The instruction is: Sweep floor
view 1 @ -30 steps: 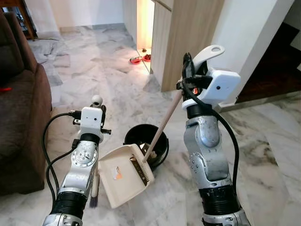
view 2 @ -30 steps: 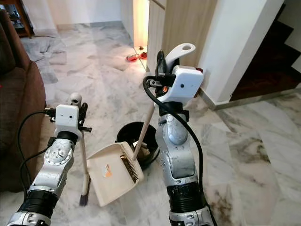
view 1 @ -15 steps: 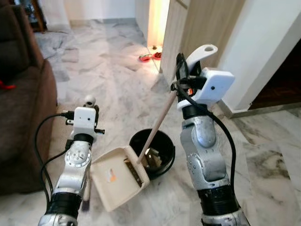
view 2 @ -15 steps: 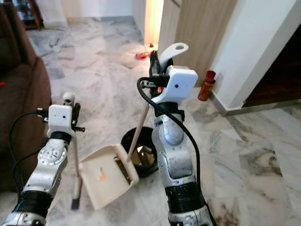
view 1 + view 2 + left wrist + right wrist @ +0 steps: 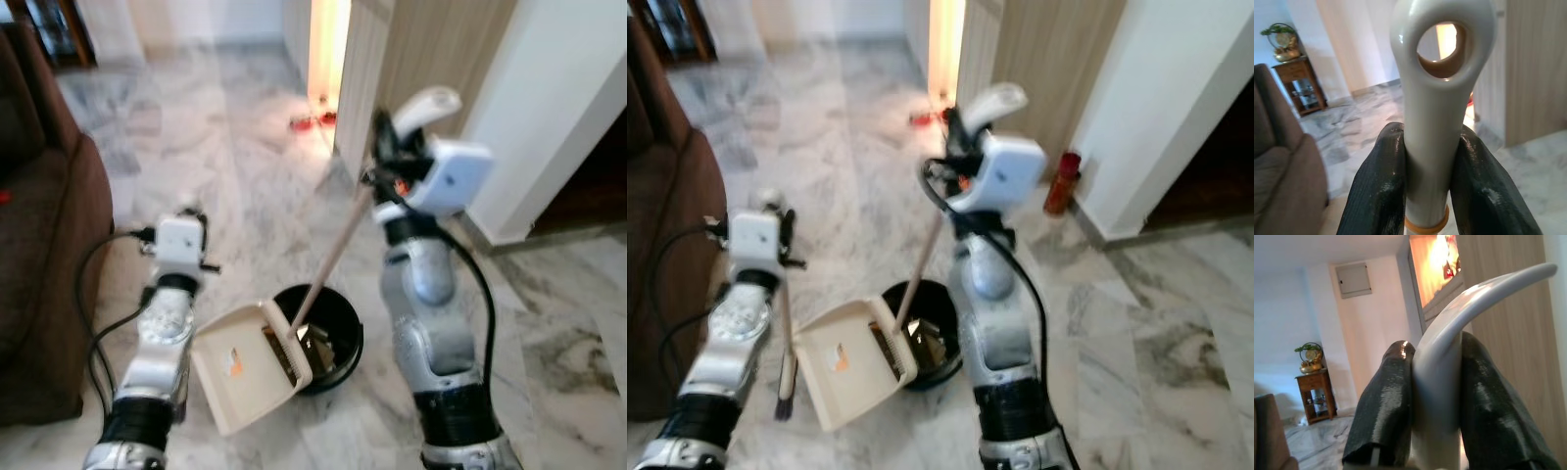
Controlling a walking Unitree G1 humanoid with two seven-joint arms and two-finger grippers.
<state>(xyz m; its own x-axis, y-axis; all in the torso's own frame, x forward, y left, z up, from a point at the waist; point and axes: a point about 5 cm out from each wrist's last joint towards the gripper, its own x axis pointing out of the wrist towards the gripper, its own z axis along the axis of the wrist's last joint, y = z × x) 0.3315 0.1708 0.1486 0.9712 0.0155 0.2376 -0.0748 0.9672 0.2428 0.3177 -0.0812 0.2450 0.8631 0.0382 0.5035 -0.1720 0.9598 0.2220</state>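
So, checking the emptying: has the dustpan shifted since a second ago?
No: the dustpan stays tilted at the black bin's left rim, as before.

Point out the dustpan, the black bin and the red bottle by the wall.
dustpan (image 5: 238, 362): left eye view, flat cream pan.
black bin (image 5: 338, 318): left eye view, right rim.
red bottle (image 5: 1061, 183): right eye view, body.

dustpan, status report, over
Right gripper shut on dustpan handle. Left gripper shut on broom handle. Dustpan tilted at black bin rim. Sofa close on left.
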